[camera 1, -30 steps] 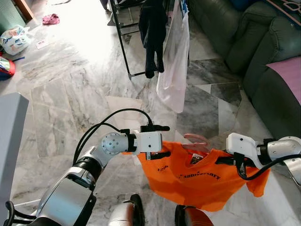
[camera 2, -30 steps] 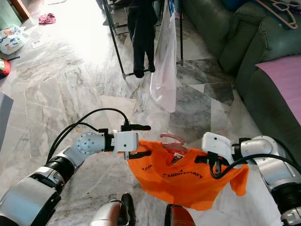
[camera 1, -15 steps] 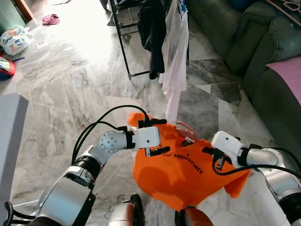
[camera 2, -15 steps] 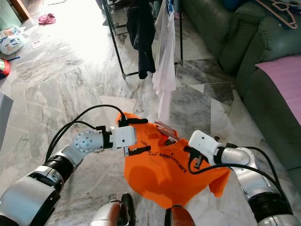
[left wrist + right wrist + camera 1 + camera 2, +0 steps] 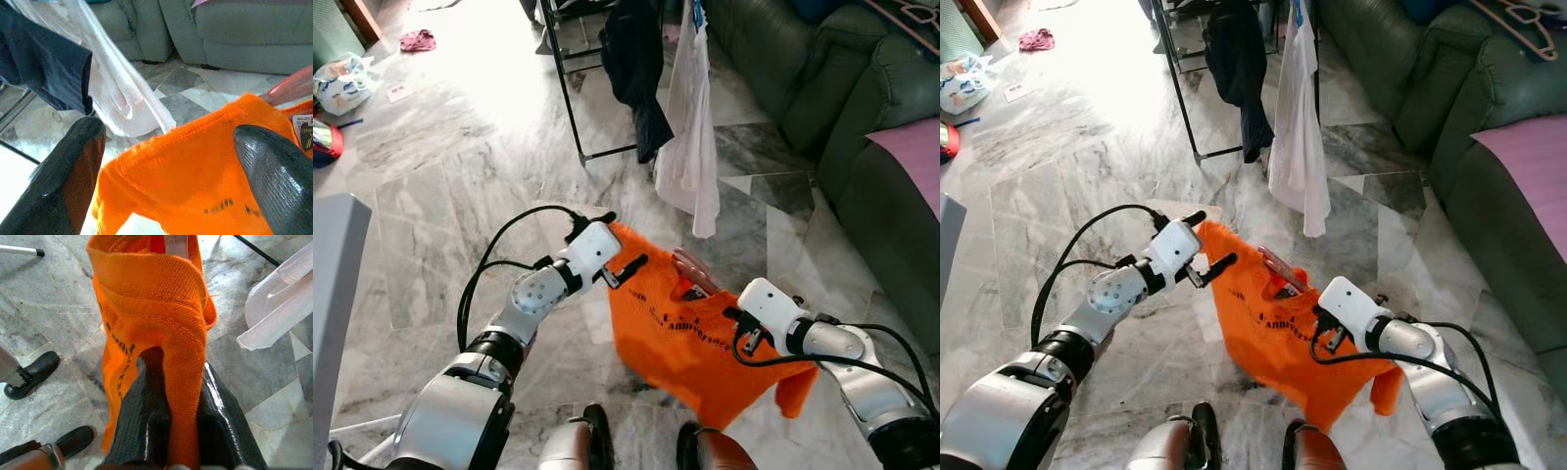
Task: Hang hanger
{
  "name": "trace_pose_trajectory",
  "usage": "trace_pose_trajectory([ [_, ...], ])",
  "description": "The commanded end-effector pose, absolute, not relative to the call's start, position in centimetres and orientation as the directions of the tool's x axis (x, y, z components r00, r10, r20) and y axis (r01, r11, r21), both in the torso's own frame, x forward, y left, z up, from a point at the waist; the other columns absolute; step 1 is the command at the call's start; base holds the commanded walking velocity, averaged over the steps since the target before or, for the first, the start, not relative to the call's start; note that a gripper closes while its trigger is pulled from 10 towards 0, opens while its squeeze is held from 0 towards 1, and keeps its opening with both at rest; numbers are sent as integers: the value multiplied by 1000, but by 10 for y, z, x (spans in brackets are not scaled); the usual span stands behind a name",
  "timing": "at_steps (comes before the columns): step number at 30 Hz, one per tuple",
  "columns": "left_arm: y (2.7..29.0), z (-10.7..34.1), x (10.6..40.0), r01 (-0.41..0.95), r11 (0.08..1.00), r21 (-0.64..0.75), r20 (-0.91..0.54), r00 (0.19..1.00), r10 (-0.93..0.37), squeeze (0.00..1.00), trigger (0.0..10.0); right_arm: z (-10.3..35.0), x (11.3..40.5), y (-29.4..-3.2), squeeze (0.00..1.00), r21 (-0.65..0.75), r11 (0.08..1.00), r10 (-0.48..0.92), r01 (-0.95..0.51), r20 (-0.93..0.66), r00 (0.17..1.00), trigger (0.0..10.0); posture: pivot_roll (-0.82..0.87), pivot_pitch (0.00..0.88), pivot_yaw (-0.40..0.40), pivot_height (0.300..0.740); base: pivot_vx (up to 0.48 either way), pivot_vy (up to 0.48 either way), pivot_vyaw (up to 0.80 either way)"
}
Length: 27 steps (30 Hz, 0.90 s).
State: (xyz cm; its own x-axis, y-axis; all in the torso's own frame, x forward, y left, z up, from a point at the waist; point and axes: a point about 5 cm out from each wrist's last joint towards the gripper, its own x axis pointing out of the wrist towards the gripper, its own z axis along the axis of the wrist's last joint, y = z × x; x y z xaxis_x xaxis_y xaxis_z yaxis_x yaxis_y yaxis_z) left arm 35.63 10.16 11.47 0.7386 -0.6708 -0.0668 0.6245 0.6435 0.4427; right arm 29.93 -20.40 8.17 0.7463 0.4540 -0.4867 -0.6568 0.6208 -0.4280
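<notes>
An orange T-shirt (image 5: 675,333) with a pink hanger (image 5: 697,274) in its collar hangs low in front of me, above the marble floor. My right gripper (image 5: 744,333) is shut on one shoulder of the shirt; the right wrist view shows the fabric (image 5: 178,333) pinched between the fingers. Open, with its fingers wide apart, my left gripper (image 5: 626,240) is at the shirt's other shoulder (image 5: 195,166), which lies between the fingertips and just beyond them. A black clothes rack (image 5: 570,88) stands ahead with a dark garment (image 5: 636,59) and a white garment (image 5: 690,147) hanging on it.
A green sofa (image 5: 862,108) with a purple cushion (image 5: 911,147) runs along the right, and another pink hanger (image 5: 906,15) lies on its back. A grey cabinet (image 5: 333,284) stands at the left. Bags and clutter (image 5: 342,78) lie far left.
The shirt has swung from spread wide to hanging narrow. My left gripper rose and reached forward toward the rack. My right gripper came in leftward, still gripping the shoulder.
</notes>
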Motion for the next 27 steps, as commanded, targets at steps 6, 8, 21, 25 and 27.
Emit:
trace_pose_trajectory([
  [6, 105, 108, 354, 625, 653, 428, -87, 748, -658, 1000, 10000, 86, 299, -202, 0, -430, 629, 461, -648, -465, 756, 0, -154, 191, 69, 740, 0, 0, 0],
  [8, 105, 108, 354, 625, 653, 428, -87, 748, -658, 1000, 10000, 86, 299, -202, 0, -430, 629, 461, -648, -465, 756, 0, -154, 191, 69, 740, 0, 0, 0],
  [21, 105, 108, 354, 625, 653, 428, -87, 748, -658, 1000, 10000, 86, 299, -202, 0, -430, 629, 461, -648, -465, 756, 0, -154, 191, 69, 740, 0, 0, 0],
  [25, 105, 108, 354, 625, 653, 428, -87, 748, -658, 1000, 10000, 86, 299, -202, 0, -430, 629, 461, -648, -465, 756, 0, -154, 191, 69, 740, 0, 0, 0],
  [27, 117, 89, 352, 426, 877, 223, -56, 904, -425, 0, 10000, 87, 303, -208, 0, -394, 826, 285, -403, -325, 902, 0, -160, 111, 57, 740, 0, 0, 0],
])
